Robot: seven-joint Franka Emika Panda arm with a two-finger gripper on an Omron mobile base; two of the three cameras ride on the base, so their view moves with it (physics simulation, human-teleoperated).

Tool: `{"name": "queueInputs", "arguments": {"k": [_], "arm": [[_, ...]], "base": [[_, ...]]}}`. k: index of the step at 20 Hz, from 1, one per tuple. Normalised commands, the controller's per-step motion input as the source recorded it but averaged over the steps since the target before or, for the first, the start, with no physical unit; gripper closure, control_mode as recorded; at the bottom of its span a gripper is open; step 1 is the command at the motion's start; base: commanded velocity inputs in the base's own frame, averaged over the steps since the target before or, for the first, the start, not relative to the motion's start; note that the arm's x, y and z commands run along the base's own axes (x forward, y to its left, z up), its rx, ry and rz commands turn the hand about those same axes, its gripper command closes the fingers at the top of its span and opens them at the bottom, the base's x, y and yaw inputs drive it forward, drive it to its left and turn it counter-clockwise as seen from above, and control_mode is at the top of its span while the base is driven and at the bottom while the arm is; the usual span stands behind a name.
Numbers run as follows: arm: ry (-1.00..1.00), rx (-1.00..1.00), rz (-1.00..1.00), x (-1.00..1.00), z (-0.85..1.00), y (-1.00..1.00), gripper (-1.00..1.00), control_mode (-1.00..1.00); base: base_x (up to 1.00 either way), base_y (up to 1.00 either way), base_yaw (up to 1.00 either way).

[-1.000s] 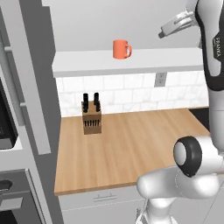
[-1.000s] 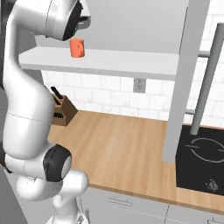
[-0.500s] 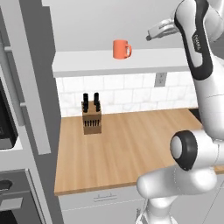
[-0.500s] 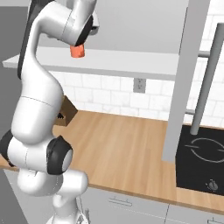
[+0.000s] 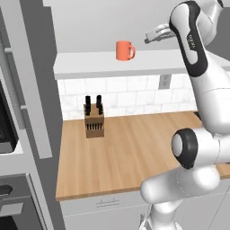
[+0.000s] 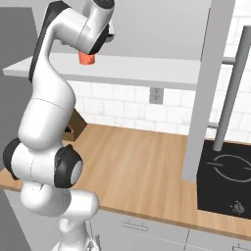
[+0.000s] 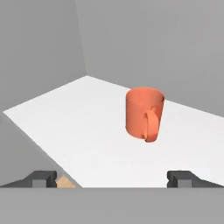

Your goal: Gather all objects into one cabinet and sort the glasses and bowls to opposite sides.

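Two dark fingertips (image 7: pixel 43 178) of the gripper (image 7: pixel 113 178) stand wide apart with nothing between them, and nothing blocks the way to the one orange mug (image 7: pixel 145 114) ahead, upright on the white shelf (image 7: pixel 78 118) with its handle facing the hand. Below the shelf, one knife block (image 5: pixel 94 122) sits on the wooden counter (image 5: pixel 134 152). High up, the white arm (image 5: pixel 197 67) bends over so the gripper hangs level with the mug, just to its right.

Even, shadowless rendered light; mild softness
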Motion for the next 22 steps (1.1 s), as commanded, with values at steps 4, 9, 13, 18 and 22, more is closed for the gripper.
{"name": "queueInputs", "arguments": {"k": [4,9,13,18,22], "arm": [[0.0,0.02,0.02,0.45,-0.28,0.0,-1.0,-1.0],[0.0,0.02,0.02,0.43,-0.27,0.0,-1.0,-1.0],[0.0,0.03,0.01,0.42,-0.09,0.0,-1.0,-1.0],[0.0,0.0,0.0,0.37,-0.02,0.02,-1.0,-1.0],[0.0,0.0,0.0,0.39,-0.16,0.04,-1.0,-1.0]], "base": [[0.0,0.0,0.0],[0.0,0.0,0.0],[0.0,0.0,0.0],[0.0,0.0,0.0],[0.0,0.0,0.0]]}}
